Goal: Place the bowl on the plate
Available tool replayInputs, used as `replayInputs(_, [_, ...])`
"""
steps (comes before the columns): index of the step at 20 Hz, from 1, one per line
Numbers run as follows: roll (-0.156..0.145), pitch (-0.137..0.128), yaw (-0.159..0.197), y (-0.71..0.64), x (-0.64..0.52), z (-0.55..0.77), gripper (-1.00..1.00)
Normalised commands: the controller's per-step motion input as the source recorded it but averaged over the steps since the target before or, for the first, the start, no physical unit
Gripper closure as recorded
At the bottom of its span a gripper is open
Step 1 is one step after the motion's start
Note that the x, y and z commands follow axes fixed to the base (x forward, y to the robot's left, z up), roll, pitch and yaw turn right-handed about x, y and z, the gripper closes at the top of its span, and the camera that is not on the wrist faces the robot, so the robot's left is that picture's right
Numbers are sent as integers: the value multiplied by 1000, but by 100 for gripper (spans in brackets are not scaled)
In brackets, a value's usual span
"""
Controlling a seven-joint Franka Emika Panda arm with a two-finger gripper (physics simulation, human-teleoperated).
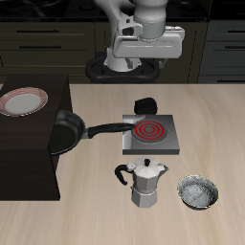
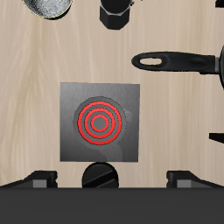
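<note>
The bowl is small, grey and speckled inside, and stands on the table near its front edge beside the moka pot; its rim also shows in the wrist view. The plate, white with a reddish-pink rim, lies on a dark raised cabinet at the table's side; the wrist view does not show it. My gripper hangs high above the back of the table, over the stove's black knob and far from both bowl and plate. In the wrist view the gripper has its fingers wide apart and holds nothing.
A square stove burner with red coils sits mid-table. A black frying pan sticks out of the cabinet's side with its handle towards the burner. A moka pot stands in front of the burner. The stove's black knob is behind it.
</note>
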Motion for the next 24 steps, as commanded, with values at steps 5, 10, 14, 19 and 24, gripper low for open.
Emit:
replayInputs(5, [38,39,-9,327,336,-41,-100])
replayInputs(10, [40,-3,16,380,229,18,-100])
replayInputs(14, [98,2,18,472,178,24,-100])
replayInputs(19, [36,-19,18,259,257,36,-100])
replayInputs(24, [17,21,-1,93,488,120,-100])
